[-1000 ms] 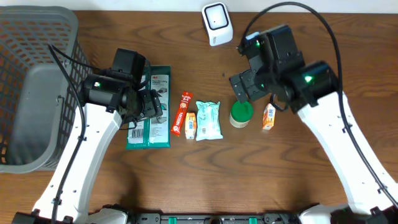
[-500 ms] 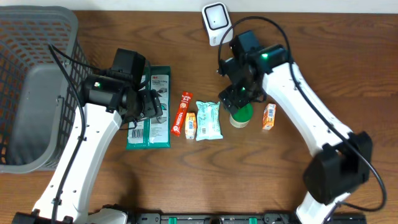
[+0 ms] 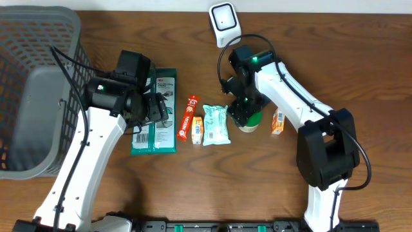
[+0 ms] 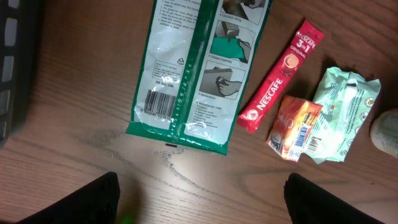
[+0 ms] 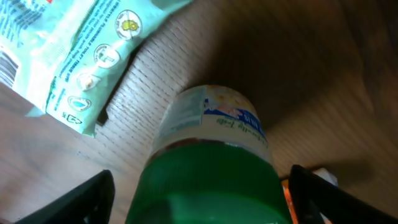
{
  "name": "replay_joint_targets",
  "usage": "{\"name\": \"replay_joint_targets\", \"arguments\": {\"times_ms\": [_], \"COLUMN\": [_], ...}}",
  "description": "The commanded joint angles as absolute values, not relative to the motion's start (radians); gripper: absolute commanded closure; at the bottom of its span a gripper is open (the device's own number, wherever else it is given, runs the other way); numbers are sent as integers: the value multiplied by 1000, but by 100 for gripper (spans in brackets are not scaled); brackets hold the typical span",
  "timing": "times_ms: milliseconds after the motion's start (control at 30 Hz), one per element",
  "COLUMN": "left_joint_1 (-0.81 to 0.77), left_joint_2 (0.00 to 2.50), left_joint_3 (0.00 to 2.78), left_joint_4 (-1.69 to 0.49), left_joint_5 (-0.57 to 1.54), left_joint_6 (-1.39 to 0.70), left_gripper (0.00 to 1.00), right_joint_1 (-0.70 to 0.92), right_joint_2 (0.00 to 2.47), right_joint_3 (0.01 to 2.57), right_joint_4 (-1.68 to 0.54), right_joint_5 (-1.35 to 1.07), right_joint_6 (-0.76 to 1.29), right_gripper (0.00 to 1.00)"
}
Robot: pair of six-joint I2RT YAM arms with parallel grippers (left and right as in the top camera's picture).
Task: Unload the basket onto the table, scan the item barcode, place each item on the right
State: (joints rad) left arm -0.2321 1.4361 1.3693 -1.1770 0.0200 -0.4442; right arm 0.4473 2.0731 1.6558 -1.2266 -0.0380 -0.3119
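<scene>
Straddling the green-lidded jar (image 5: 211, 137), our right gripper (image 5: 200, 186) stood open. Our left gripper (image 4: 202, 186) hung open over the bench (image 4: 81, 162).

The right arm (image 3: 283, 80) has swung in from the right side of the worktop (image 3: 367, 45) toward the centre. The right pincer (image 3: 243, 111) has come down over the green-lidded jar (image 3: 253, 120), jaws astride its lid.

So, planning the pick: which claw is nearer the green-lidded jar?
Right. The right claw straddles the green-lidded jar; the left claw hovers over the green packet, farther off.
</scene>
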Motion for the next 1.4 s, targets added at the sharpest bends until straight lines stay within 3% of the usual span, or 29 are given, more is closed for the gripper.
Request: {"name": "replay_joint_targets", "arguments": {"times_ms": [0,167,300,400,567,767,1000,1100,1267,1367], "left_joint_1": [-235,-235,-235,-235,-235,-235,-235,-235,-235,-235], "left_joint_2": [1431,1431,1431,1431,1431,1431,1431,1431,1431,1431], "left_joint_3": [1376,1376,1376,1376,1376,1376,1376,1376,1376,1376], "left_joint_4": [-1180,-1180,-1180,-1180,-1180,-1180,-1180,-1180,-1180,-1180], "left_joint_5": [12,12,12,12,12,12,12,12,12,12], "left_joint_6": [-442,-442,-442,-442,-442,-442,-442,-442,-442,-442], "left_gripper": [15,15,15,15,15,15,15,15,15,15], "right_joint_1": [453,453,453,452,451,451,426,407,400,408], "right_joint_2": [2078,2078,2078,2078,2078,2078,2078,2078,2078,2078], "right_joint_3": [1656,1656,1656,1656,1656,1656,1657,1657,1657,1657], "right_joint_4": [-1228,-1227,-1225,-1222,-1197,-1163,-1141,-1134,-1148,-1158], "right_joint_5": [-16,-16,-16,-16,-56,-204,-204,-204,-215,-205], "right_joint_6": [-313,-257,-174,-64,218,501,401,313,272,271], "right_gripper": [20,38,44,50,71,65,1,2,18,21]}}
